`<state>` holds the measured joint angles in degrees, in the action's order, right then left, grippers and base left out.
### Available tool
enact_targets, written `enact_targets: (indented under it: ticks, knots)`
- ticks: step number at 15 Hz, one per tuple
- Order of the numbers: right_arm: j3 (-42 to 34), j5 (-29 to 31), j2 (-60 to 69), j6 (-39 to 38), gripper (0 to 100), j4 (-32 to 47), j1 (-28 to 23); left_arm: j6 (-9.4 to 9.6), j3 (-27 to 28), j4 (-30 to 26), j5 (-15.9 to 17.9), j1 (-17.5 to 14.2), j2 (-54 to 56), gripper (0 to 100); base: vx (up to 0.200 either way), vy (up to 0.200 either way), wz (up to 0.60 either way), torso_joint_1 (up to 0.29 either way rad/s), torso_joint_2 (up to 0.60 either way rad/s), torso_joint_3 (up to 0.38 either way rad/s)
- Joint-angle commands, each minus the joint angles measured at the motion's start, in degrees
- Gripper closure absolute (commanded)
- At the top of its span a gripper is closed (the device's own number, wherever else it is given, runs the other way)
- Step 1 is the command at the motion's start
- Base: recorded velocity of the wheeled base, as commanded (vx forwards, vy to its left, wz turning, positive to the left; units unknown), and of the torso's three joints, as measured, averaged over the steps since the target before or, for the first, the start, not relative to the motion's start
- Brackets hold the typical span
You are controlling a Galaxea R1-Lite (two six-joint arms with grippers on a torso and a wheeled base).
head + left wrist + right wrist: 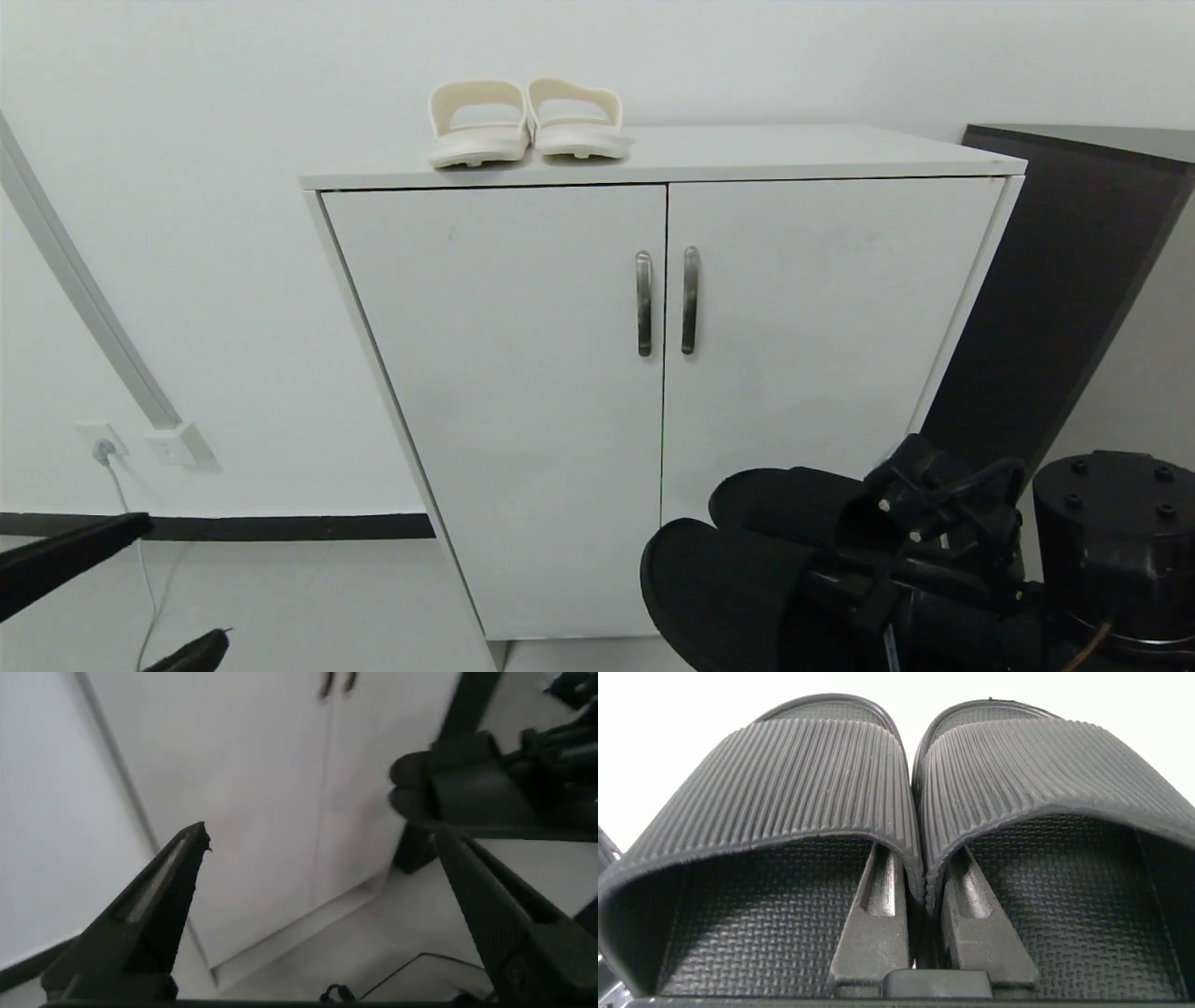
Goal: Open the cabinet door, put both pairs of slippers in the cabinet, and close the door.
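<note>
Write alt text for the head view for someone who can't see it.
A white two-door cabinet stands shut against a white wall, with a pair of cream slippers on its top. Low at the right, in front of the right door, the right claw holds a pair of black slippers.

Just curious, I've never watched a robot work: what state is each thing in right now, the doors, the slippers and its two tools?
Left cabinet door: shut.
Right cabinet door: shut.
White slippers: side by side on the cabinet top.
Black slippers: held as a pair by the right tool.
Right tool: shut on the black slippers.
Left tool: open, empty.
</note>
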<state>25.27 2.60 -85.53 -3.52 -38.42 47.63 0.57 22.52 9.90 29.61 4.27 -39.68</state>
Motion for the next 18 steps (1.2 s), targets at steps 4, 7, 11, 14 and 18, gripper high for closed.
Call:
enact_targets:
  ticks: [4,7,11,14,18]
  knots:
    - [-0.49,0.04,-0.25,0.01,100,0.02,0.27,-7.16,1.30,16.03,0.10,15.16,-17.45,0,0.000,0.000,0.00,0.000,0.00,0.000]
    - [-0.49,0.04,-0.34,-0.08,100,0.02,0.36,-7.16,5.26,20.69,-1.49,23.16,-25.45,0,0.000,0.000,0.00,0.000,0.00,0.000]
    - [-0.49,0.04,-0.43,-0.08,100,0.02,0.36,-10.50,13.61,20.69,-2.19,30.71,-33.44,0,0.000,0.000,0.00,0.000,0.00,0.000]
    - [-0.57,0.22,0.01,-0.08,100,0.02,0.27,-10.42,18.18,20.78,-1.93,31.33,-38.37,0,0.000,0.000,0.00,0.000,0.00,0.000]
    - [-0.57,0.22,-0.08,-0.08,100,0.02,0.27,-10.50,24.68,20.78,-1.57,32.38,-45.31,0,0.000,0.000,0.00,0.000,0.00,0.000]
